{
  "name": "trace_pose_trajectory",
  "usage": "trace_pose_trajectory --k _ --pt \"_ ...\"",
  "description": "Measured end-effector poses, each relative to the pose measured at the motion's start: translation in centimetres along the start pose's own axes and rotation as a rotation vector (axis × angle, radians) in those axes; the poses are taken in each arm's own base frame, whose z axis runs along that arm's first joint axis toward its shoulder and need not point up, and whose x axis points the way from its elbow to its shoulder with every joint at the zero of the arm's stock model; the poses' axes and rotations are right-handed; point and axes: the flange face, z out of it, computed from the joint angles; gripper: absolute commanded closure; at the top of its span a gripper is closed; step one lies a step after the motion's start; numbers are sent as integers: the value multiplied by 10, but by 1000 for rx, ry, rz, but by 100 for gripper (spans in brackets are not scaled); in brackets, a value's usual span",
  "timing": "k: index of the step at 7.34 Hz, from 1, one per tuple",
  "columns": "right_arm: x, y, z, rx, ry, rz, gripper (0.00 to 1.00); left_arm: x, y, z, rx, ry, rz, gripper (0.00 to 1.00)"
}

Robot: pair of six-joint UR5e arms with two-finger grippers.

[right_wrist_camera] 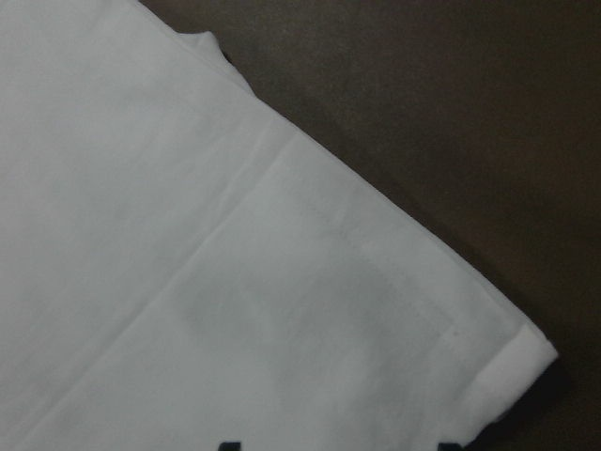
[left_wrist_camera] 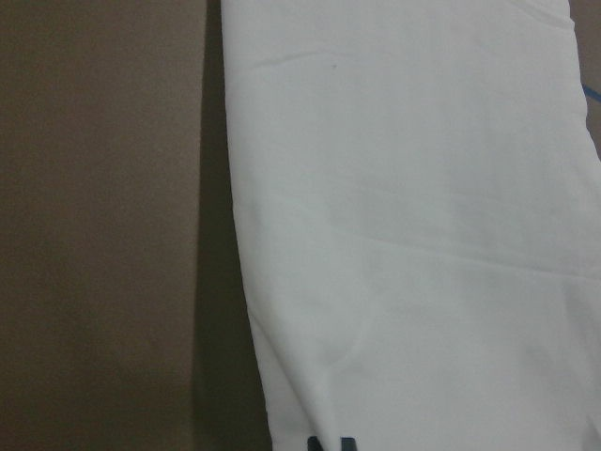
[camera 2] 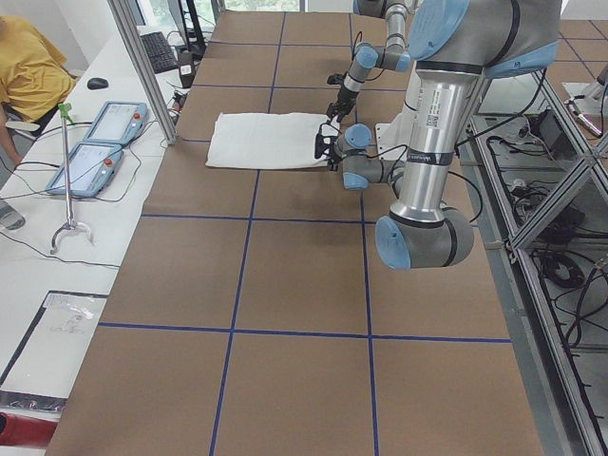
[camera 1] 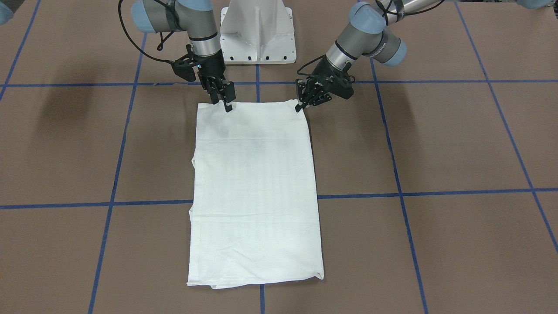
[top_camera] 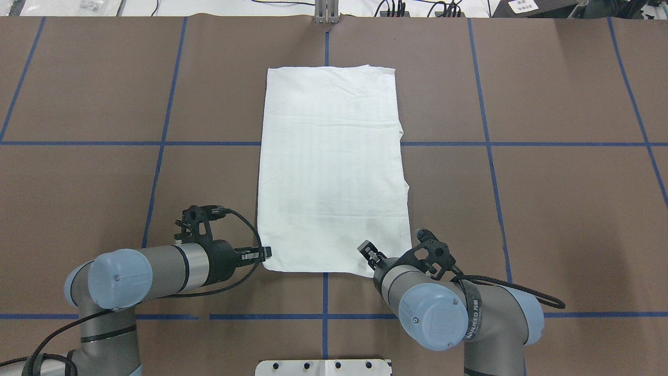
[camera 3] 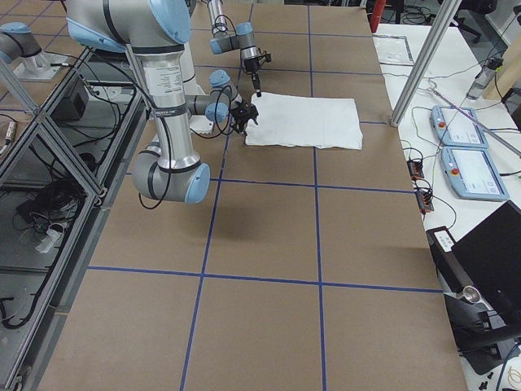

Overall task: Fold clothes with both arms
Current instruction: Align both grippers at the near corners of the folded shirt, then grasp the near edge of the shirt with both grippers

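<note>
The white T-shirt (camera 1: 255, 187) lies flat on the brown table, folded into a long rectangle, with no print or collar showing. It also shows in the overhead view (top_camera: 331, 167). My left gripper (camera 1: 301, 105) is at its robot-side corner with jaws close together, shut on the cloth, which peaks up slightly there; overhead it (top_camera: 266, 254) meets the shirt's near-left corner. My right gripper (camera 1: 226, 104) is low over the same robot-side edge, a little in from the other corner, jaws apart and empty; overhead it (top_camera: 367, 249) sits over the hem (right_wrist_camera: 394, 272).
The white pedestal base (camera 1: 257, 30) stands just behind both grippers. Blue tape lines (top_camera: 156, 143) grid the table. An operator in yellow (camera 2: 28, 76) and teach pendants (camera 2: 95, 142) are off the table's far side.
</note>
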Motion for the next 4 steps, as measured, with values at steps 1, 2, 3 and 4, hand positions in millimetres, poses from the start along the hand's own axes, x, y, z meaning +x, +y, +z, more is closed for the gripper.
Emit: trace_pose_trajectory --k 1,2,3,4 --pt "-1 1 1 6 4 -3 23 0 0 0 0 0 0 100" --pt "0 2 3 10 8 -6 23 0 -1 0 1 0 0 100" --pt "0 3 5 14 12 -7 24 0 -1 0 1 0 1 100" --pt "-2 5 7 15 13 -8 31 0 -1 0 1 0 1 100"
